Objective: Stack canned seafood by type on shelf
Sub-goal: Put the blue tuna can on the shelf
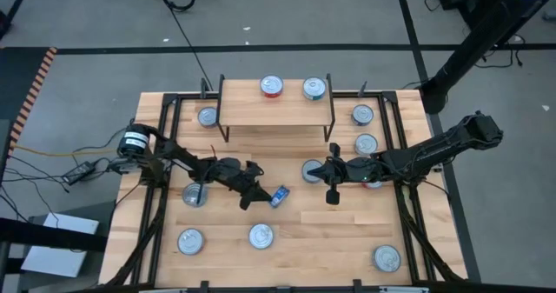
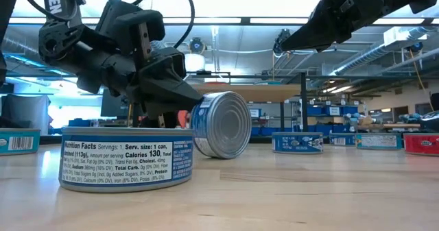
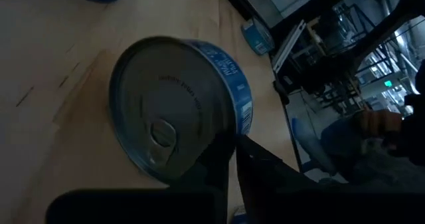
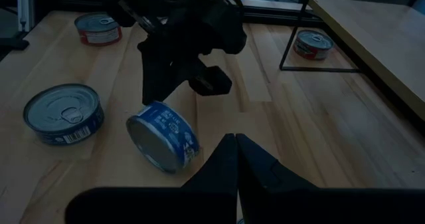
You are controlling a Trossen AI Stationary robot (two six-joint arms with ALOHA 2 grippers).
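left gripper (image 1: 257, 196): over the middle of the table, just beside the tipped blue tin. in the left wrist view its fingers (image 3: 262, 167) lie close together with a thin slit between them, their tips at the tin's rim. cannot tell whether they grip it or have let go.
tipped blue tin (image 1: 279, 196): a blue-labelled seafood can standing on its edge on the tabletop, silver pull-tab top facing sideways. the low view shows it resting on the wood, leaning at the left gripper's tips.
right gripper (image 1: 332, 195): clenched, nothing between its fingers. it hangs above the table centre, near the tipped blue tin on the side away from the left gripper and apart from it.
shelf (image 1: 276, 110): light wood plank top on thin black legs, at the far middle of the table, well apart from both grippers.
tins on shelf: a red-labelled tin (image 1: 272, 86) and a blue-labelled tin (image 1: 314, 88) sit side by side at the far edge of the plank, apart from each other.
other tins: flat on the tabletop, scattered on both sides of the shelf and along the near edge; one blue tin (image 2: 127, 157) lies nearest the low camera, nutrition label facing it.
table (image 1: 330, 232): wooden slatted top inside a black frame.
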